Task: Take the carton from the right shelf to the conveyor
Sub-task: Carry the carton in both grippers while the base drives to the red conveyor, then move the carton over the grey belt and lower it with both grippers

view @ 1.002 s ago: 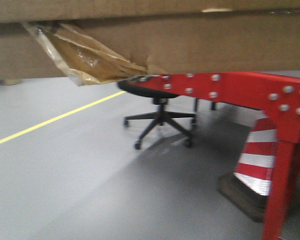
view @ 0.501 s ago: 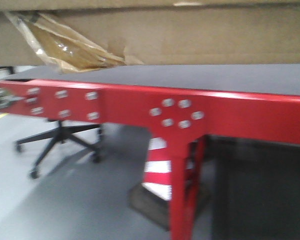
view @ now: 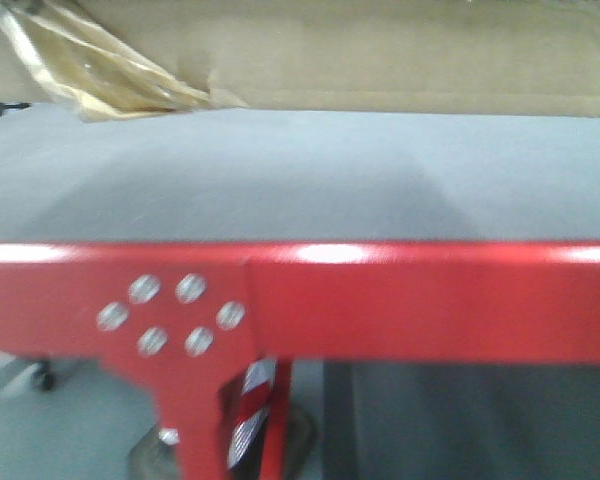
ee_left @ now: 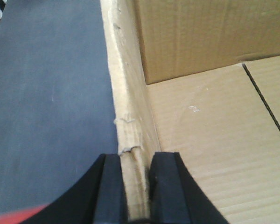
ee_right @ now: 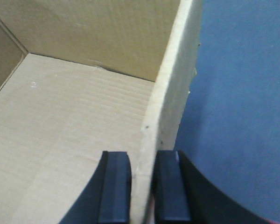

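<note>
The brown open-topped carton (view: 380,60) fills the top of the front view, with torn tape (view: 90,70) hanging at its left corner. It hangs over the grey belt (view: 280,170) of the red-framed conveyor (view: 400,300). In the left wrist view my left gripper (ee_left: 139,186) is shut on the carton's left wall (ee_left: 123,93), with the dark belt (ee_left: 46,93) below. In the right wrist view my right gripper (ee_right: 142,186) is shut on the carton's right wall (ee_right: 175,93), with the belt (ee_right: 242,93) beside it. The carton's inside (ee_right: 60,130) is empty.
A red-and-white striped cone (view: 248,410) stands on the floor behind the conveyor's red leg (view: 195,430). A chair caster (view: 42,375) shows at the lower left under the frame.
The view has swung right and closed in on the conveyor. The yellow floor line has left the view. The carton now hangs over the belt.
</note>
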### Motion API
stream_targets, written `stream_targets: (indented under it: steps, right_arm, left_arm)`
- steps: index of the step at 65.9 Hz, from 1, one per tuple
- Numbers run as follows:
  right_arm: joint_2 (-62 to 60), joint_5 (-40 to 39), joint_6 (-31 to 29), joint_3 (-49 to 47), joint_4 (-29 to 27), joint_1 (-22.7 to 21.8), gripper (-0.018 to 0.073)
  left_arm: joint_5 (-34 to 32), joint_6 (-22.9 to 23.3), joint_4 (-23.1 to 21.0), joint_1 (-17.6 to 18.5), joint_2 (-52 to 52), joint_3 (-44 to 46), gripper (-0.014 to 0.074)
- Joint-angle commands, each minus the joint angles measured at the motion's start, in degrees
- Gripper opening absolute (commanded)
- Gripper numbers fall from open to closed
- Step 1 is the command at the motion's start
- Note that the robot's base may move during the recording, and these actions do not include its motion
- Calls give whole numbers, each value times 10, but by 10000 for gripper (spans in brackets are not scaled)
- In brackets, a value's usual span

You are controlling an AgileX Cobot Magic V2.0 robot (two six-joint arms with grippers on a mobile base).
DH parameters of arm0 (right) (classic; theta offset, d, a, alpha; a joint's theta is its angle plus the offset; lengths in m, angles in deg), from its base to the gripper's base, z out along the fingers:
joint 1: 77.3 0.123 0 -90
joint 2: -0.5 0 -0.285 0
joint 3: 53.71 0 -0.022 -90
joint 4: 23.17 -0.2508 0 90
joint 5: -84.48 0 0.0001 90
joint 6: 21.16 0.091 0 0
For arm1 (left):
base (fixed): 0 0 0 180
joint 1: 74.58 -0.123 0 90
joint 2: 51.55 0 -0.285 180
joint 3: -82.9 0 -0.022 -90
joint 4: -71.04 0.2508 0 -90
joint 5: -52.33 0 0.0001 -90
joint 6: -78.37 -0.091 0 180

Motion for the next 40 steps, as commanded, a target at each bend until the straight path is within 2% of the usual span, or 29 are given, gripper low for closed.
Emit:
stream_targets:
  steps: [1, 40]
  right_arm:
    - [-11, -1, -14, -3, 40, -7, -69]
    - [-11, -1, -14, -3, 40, -7, -69]
  left_arm:
    - [40, -8, 128, -12, -10, 1, -10]
    - [40, -8, 128, -12, -10, 1, -10]
